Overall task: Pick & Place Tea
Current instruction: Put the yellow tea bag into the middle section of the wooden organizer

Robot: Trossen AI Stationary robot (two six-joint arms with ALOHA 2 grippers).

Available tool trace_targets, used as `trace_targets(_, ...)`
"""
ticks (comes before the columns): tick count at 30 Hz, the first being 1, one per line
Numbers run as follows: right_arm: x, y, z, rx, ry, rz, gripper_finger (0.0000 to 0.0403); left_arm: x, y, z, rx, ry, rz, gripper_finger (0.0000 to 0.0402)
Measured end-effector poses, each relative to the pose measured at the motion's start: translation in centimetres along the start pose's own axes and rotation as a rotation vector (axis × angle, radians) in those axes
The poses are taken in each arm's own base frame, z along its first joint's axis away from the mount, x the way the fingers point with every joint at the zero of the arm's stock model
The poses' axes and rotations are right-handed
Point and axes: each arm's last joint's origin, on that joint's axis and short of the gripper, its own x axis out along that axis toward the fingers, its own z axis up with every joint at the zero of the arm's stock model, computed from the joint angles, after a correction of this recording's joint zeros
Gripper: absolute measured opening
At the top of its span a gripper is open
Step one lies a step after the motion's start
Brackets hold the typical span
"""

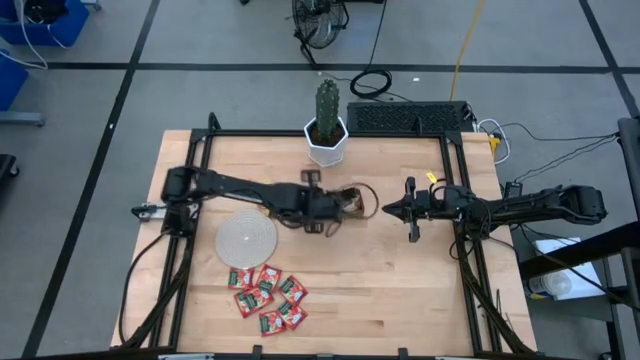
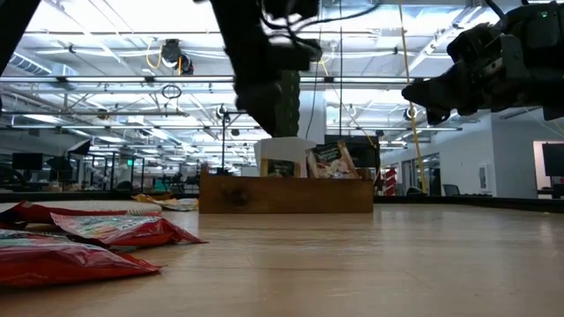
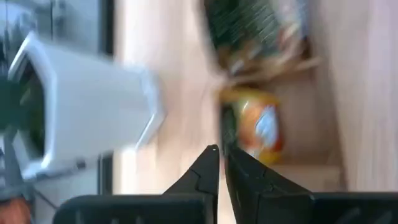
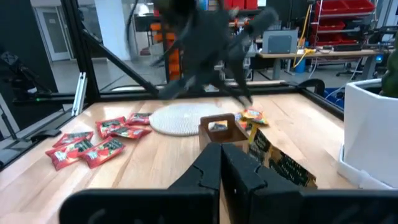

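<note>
Nearest the low camera, at the lower left of that frame, lie red sachets (image 2: 79, 242) on the wooden table (image 2: 370, 264); from above they form a cluster of red-and-green packets at the lower middle-left of the frame, just below the round pale disc (image 1: 247, 240). Farther back in the low view, at mid-frame, stands the brown tray (image 2: 286, 195) with sachets upright in it, one whitish with dark print (image 2: 330, 161). An orange-yellow sachet (image 3: 261, 127) lies in the tray in the left wrist view. The left gripper (image 1: 352, 203) hangs over the tray near the centre of the overhead frame, its fingers (image 3: 208, 168) a narrow slit apart with nothing between them. Right of centre, the right gripper (image 1: 388, 209) hovers apart from the tray, fingers pressed together and empty. Beyond, at upper centre, is a white pot (image 1: 327, 142) holding a cactus (image 1: 327, 102).
</note>
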Motion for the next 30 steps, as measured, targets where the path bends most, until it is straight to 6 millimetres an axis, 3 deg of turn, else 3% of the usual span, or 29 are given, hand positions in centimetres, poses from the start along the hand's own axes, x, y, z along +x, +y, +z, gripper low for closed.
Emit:
trace_targets(4,0.0,0.0,0.0,0.000,0.000,0.000,0.0000,-2.0,3.0,-2.3,-0.157,0.106,0.006,0.0053)
trace_targets(8,0.0,0.0,0.0,0.000,-0.002,0.000,0.0000,-2.6,5.0,-5.7,-0.321,0.262,0.043,0.0101)
trace_targets(11,0.0,0.0,0.0,0.000,-0.001,0.000,0.0000,-2.1,5.3,-8.4,-0.407,0.347,0.074,0.0150)
trace_targets(16,0.0,0.0,0.0,0.000,0.000,0.000,0.0000,0.8,4.8,-12.2,-0.502,0.446,0.107,0.0224)
trace_targets(22,0.0,0.0,0.0,0.000,-0.001,0.000,0.0000,4.2,4.1,-13.7,-0.615,0.445,-0.072,0.0273)
trace_targets(30,0.0,0.0,0.0,0.000,0.001,0.000,0.0000,4.9,3.9,-14.1,-0.626,0.432,-0.093,0.0282)
